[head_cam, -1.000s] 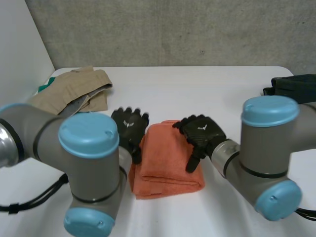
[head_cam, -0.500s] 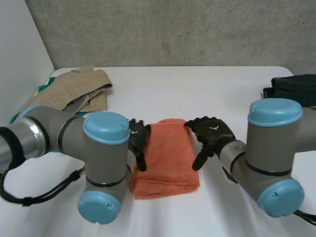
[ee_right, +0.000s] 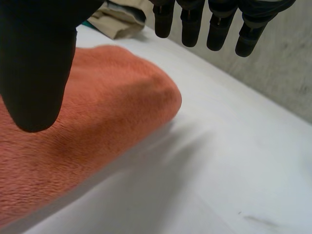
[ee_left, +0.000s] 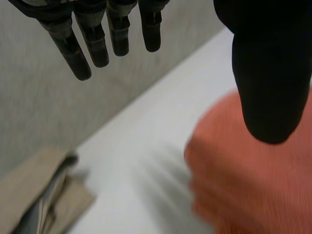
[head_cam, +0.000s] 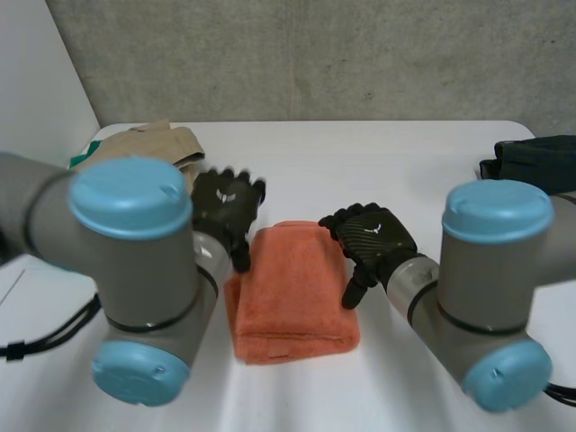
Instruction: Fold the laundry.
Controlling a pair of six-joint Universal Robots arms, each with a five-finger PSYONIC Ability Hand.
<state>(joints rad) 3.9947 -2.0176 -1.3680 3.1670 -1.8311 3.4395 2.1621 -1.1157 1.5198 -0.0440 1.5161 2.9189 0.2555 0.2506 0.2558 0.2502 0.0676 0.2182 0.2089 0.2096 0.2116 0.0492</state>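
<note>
Seeing orange towel [head_cam: 292, 283] folded into a block, lying mid-desk [head_cam: 378, 162] between both hands. Reading left hand [head_cam: 227, 205] as open: fingers straight, nothing held, just beside towel's far left corner. Reading right hand [head_cam: 369, 238] as open too: fingers straight, nothing gripped, thumb over towel's right edge. Can't tell if either thumb touches the cloth.

Judging step as getting set to grip the towel. To do it well:
- bring both hands straight in, no sideways drag, so layers don't slide
- if squaring, press flat and evenly from both sides
- then go for beige trousers [head_cam: 148, 148] far left or dark garment [head_cam: 535, 157] far right
</note>
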